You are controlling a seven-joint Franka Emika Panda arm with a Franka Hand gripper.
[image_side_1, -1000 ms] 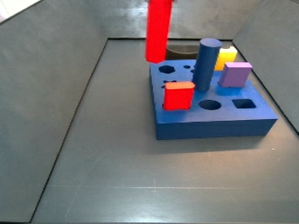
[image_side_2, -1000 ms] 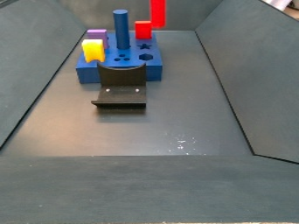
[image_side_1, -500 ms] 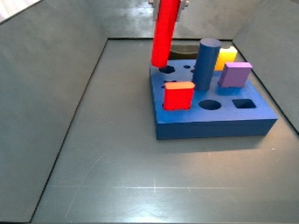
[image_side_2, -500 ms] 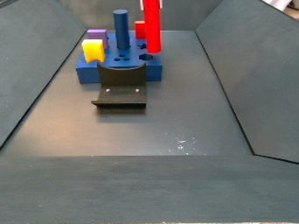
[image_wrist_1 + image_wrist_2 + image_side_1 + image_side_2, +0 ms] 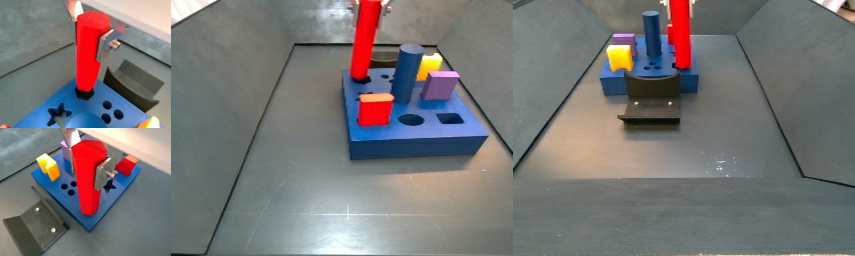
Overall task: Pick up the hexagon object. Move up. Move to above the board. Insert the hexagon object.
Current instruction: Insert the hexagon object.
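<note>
Gripping the hexagon object near its top, our gripper has its fingers clamped on it; the bar hangs upright below, tip just above a hole in the board.

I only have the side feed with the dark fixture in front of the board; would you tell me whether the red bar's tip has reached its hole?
Observer: In a wrist view, the red bar has its lower end just above a dark hexagonal hole of the blue board.
Operator: Is the gripper gripping it?
Observer: Yes, the gripper has silver fingers pressed on the bar's upper part.
Operator: What's beside that hole?
Observer: A star-shaped hole.
</note>
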